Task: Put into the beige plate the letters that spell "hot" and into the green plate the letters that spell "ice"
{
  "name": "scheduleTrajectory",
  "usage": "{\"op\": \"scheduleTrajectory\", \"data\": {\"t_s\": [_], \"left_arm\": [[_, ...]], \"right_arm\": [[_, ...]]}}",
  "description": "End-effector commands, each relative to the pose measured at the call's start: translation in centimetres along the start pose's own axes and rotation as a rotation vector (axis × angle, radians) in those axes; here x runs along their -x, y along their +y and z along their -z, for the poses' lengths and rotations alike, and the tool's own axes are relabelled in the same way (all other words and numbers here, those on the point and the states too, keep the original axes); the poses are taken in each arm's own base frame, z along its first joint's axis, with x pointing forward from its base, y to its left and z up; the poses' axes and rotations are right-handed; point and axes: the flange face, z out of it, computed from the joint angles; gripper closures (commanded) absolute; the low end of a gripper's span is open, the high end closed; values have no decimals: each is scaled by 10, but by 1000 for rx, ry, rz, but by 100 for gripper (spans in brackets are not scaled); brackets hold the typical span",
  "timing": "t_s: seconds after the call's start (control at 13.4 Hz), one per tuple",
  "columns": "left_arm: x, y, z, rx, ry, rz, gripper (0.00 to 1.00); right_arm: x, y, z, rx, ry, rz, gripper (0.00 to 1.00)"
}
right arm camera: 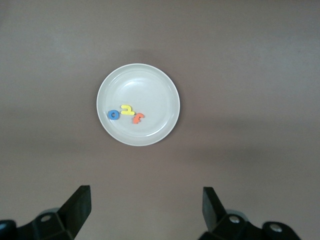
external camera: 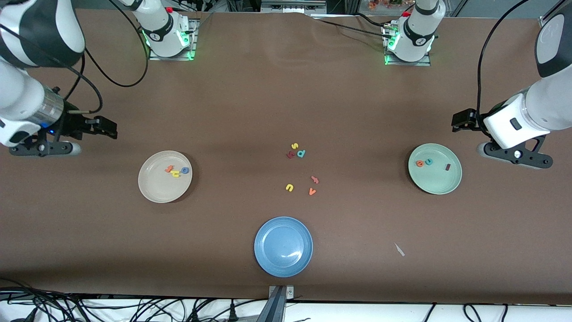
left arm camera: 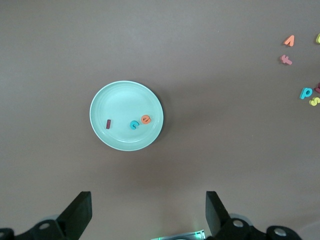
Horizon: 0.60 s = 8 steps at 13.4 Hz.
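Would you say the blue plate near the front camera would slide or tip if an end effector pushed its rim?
The blue plate looks shallow and wide, so it would probably slide, not tip. Its glossy highlight suggests a hard, slippery rim. It lies empty, so it is likely light.

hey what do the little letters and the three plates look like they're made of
Letters, such as the blue o in the beige plate: matte, flat, probably foam. The beige plate, green plate and blue plate: smooth, slightly glossy with soft highlights, likely plastic or melamine; glazed ceramic can't be ruled out.
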Motion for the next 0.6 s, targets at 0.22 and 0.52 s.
{"op": "scheduleTrajectory", "data": {"t_s": [0.22,0.52], "left_arm": [[7,40,28,-22,39,-82,0],[10,32,25,-14,4,-74,0]], "right_arm": [[17,8,28,-7,15,1,2],[8,10,26,6,17,4,2]]}}
